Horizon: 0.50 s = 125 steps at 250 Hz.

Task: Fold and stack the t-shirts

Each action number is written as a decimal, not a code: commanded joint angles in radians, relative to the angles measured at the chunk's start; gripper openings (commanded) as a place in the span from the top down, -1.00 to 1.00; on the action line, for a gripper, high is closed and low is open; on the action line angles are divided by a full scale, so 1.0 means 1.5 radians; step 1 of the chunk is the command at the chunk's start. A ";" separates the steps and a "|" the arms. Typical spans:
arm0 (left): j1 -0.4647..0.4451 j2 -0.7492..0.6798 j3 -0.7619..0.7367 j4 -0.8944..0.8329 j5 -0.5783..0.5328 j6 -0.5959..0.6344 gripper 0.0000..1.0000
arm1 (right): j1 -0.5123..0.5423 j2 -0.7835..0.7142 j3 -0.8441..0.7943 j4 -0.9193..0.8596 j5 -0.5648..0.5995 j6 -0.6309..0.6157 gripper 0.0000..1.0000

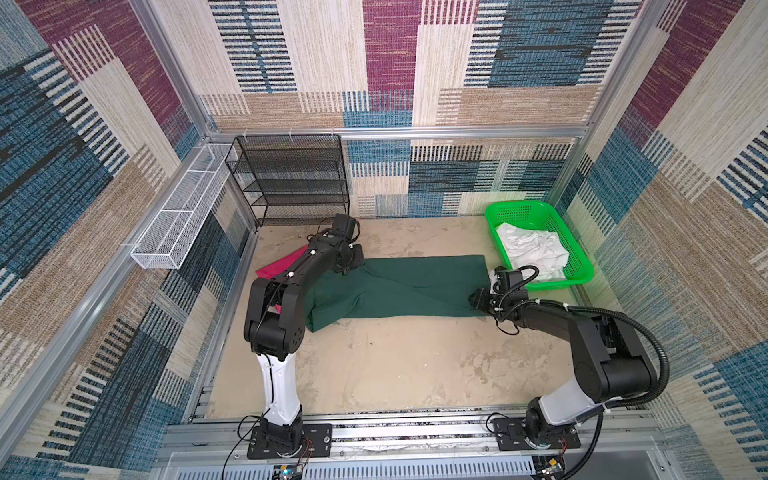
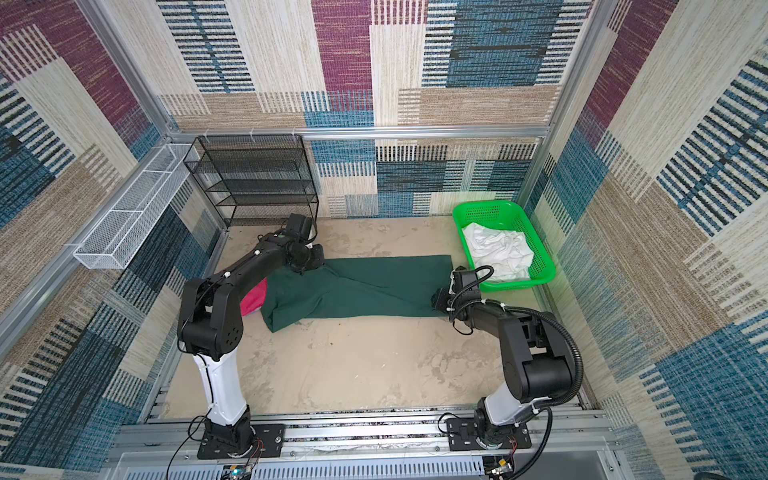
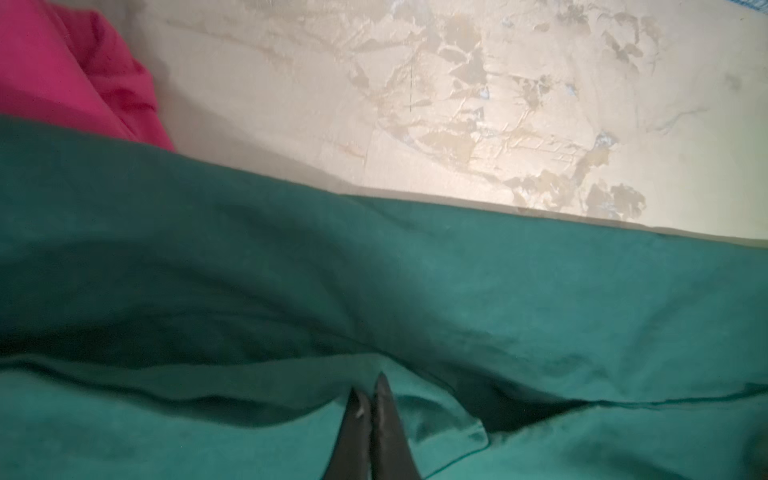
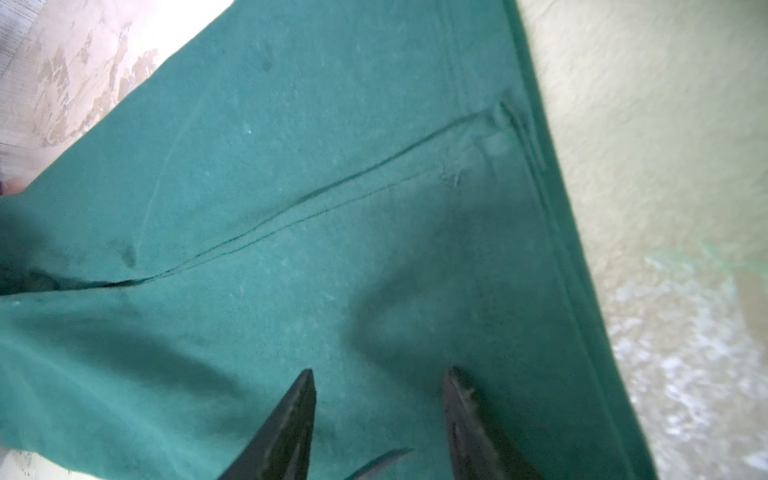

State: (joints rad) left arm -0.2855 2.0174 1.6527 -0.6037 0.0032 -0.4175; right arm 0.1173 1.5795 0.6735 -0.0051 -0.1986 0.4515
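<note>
Hem end needs both layers: green t-shirt is lying long across worktop, pink t-shirt just beside it; left gripper is sitting nearly closed on a crease, right gripper hovering half-spread.

- On my far right sits a bright green plastic lattice basket, near the back corner.
- Inside it lies a crumpled white cloth (I can't tell what kind of garment it is).
- At the back left, a black wire-mesh shelf rack with several tiers stands against the wall.
- A long white wire-mesh tray, split into compartments, hangs along the left wall.
- The beige table surface looks scuffed and patchy.
- Patchwork carpet panels in blue, maroon and tan line the walls.
</note>
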 commanded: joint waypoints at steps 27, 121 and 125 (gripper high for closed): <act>0.001 -0.059 -0.073 0.034 -0.036 0.075 0.13 | 0.001 0.008 -0.016 -0.101 -0.001 0.003 -0.04; 0.120 -0.147 -0.184 0.076 -0.066 0.088 0.03 | 0.001 0.021 -0.021 -0.087 -0.015 0.002 -0.04; 0.121 -0.141 -0.177 0.071 -0.067 0.089 0.04 | 0.001 0.020 -0.022 -0.086 -0.016 0.002 -0.04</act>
State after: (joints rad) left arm -0.1184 1.7687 1.3376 -0.4820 -0.0929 -0.3119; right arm 0.1165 1.5909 0.6601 0.0322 -0.2104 0.4450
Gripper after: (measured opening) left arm 0.492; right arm 0.522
